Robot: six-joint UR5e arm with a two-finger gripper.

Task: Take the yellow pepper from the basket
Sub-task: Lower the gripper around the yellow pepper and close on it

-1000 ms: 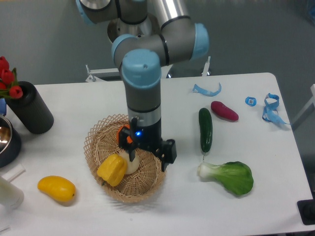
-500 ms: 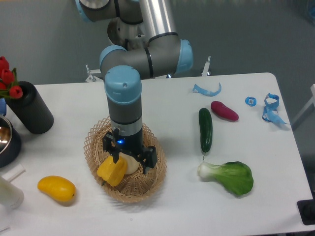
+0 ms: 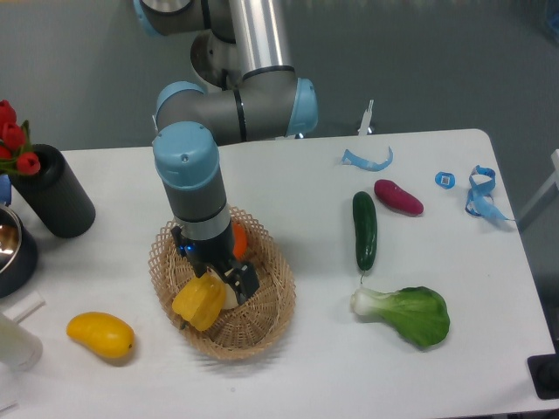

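Note:
The yellow pepper (image 3: 198, 302) lies in the front left of the oval wicker basket (image 3: 266, 314), leaning on a pale round item. An orange fruit (image 3: 238, 238) peeks out behind the arm in the basket. My gripper (image 3: 212, 278) hangs straight down over the basket, just above and behind the pepper. Its fingers are mostly hidden behind the wrist and the pepper, so I cannot tell how wide they stand.
A yellow mango-like fruit (image 3: 100, 335) lies on the table left of the basket. A cucumber (image 3: 364, 230), a purple eggplant-like item (image 3: 398, 196) and a bok choy (image 3: 408, 314) lie to the right. A black cylinder with red tulips (image 3: 54, 191) stands at the left.
The arm has swung left across the basket, bringing the gripper from the basket's right side to directly over the yellow pepper. The pepper has not moved.

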